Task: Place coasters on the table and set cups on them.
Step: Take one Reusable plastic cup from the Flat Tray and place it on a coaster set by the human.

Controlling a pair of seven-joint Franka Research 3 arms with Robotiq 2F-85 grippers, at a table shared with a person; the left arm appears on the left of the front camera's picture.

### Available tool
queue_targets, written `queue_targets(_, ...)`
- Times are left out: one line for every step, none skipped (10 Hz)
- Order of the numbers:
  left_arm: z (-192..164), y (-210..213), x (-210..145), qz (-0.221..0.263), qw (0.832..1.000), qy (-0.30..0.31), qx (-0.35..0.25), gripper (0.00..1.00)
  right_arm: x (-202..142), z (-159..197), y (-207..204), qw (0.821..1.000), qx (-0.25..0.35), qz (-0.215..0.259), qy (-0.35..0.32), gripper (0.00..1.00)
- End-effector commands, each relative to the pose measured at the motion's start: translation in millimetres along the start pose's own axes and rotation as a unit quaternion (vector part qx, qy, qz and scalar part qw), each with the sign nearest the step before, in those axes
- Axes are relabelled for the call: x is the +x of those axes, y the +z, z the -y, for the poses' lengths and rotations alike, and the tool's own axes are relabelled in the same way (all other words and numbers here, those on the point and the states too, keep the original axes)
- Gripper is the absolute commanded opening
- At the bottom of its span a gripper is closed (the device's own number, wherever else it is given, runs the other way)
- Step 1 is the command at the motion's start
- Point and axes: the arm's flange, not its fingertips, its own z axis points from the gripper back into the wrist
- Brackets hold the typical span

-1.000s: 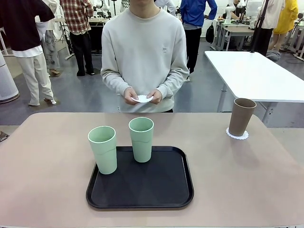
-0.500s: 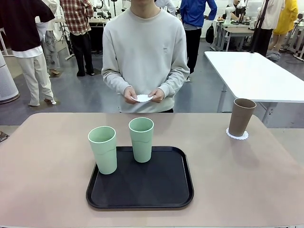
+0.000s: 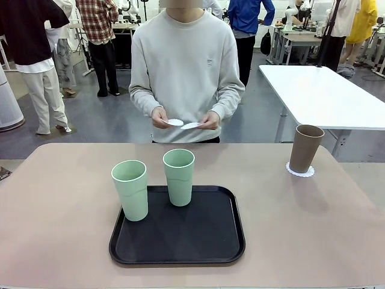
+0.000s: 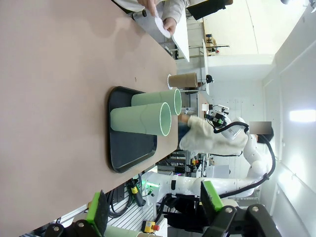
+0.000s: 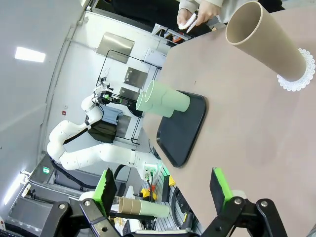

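Two pale mint-green matte tapered tumblers, upright on black rectangular tray by beige-pink table's near edge: likely light, stiff, tippy; mid-wall hold advised; left fingers, right fingers spread, empty.

A black tray with rounded corners lies flat, centre front. Behind it stands a person in a grey sweatshirt. A glossy white table stands far right; bystanders stand on the grey floor beyond.

Beige table: black tray centre, one coaster far right.
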Motion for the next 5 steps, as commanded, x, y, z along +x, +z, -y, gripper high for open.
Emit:
queue_targets(0.5, 1.5, -0.9, 0.003, 1.000, -0.002, -0.004, 1.00, -0.5, 0.0, -0.8, 1.000, 0.000, 0.000, -0.004, 1.00)
queue_targets(0.5, 1.5, -0.9, 0.003, 1.000, -0.002, -0.004, 1.00, -0.5, 0.0, -0.8, 1.000, 0.000, 0.000, -0.004, 1.00)
queue_targets(0.5, 1.5, -0.9, 0.003, 1.000, -0.002, -0.004, 1.00, -0.5, 0.0, -0.8, 1.000, 0.000, 0.000, -0.004, 1.00)
queue_targets(0.5, 1.5, -0.9, 0.003, 1.000, -0.002, -0.004, 1.00, -0.5, 0.0, -0.8, 1.000, 0.000, 0.000, -0.004, 1.00)
queue_targets(0.5, 1.5, -0.9, 0.003, 1.000, -0.002, -0.004, 1.00, -0.5, 0.0, -0.8, 1.000, 0.000, 0.000, -0.004, 1.00)
